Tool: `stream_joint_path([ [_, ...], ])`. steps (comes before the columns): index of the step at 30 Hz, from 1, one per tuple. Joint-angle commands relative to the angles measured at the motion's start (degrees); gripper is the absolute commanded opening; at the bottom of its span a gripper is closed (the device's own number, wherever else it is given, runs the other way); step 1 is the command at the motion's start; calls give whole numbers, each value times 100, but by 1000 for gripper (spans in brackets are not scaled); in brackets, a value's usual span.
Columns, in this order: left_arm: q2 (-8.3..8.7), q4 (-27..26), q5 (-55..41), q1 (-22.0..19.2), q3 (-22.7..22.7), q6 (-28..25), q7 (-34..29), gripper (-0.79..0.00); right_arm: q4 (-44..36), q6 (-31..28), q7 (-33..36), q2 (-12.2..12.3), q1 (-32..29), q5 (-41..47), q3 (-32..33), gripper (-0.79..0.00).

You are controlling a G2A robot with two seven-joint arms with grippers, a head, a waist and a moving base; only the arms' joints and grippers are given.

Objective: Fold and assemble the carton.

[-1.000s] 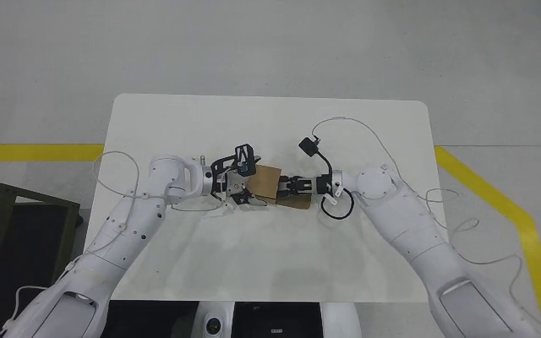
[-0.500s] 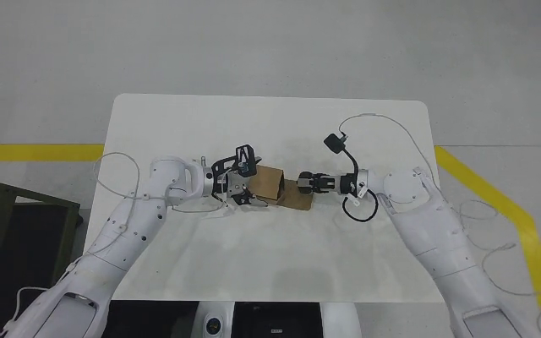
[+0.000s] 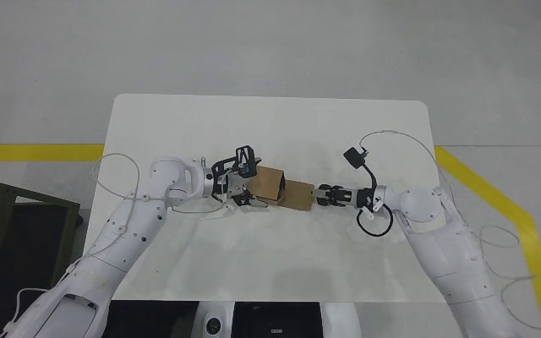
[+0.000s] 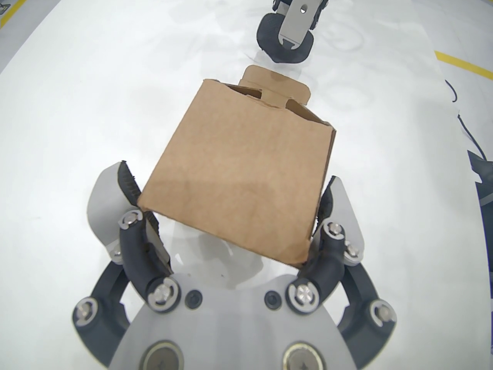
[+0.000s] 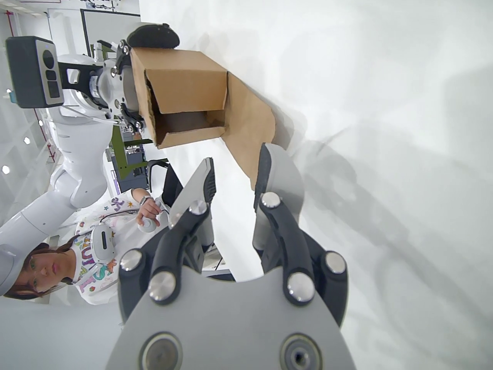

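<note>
Well inside the table edges lies the carton; left gripper sits open around its 9 o'clock end, right gripper gapes beside its 3 o'clock flap.

The white table lies under both pincers, on grey floor. A yellow line runs along the floor well beyond the left pincer, on the side away from the right pincer. A second yellow line slants across the floor well beyond the right pincer. A dark box-like frame stands on the floor, far out past the left pincer.
</note>
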Motion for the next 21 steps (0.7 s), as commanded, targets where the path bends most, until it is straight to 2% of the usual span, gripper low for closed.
stream_joint_path([
  [1, 1, -4, -1, 5, -6, -3, -3, 0, 69, -24, -33, -7, 7, 29, -45, -539],
  [5, 4, -24, 16, 10, -20, -2, -10, 0, 222, -44, -104, -22, 52, 58, -137, -471],
  [21, 0, -43, 17, -3, -56, 3, 17, 0, 768, -451, -161, -249, 657, 561, -925, -468],
])
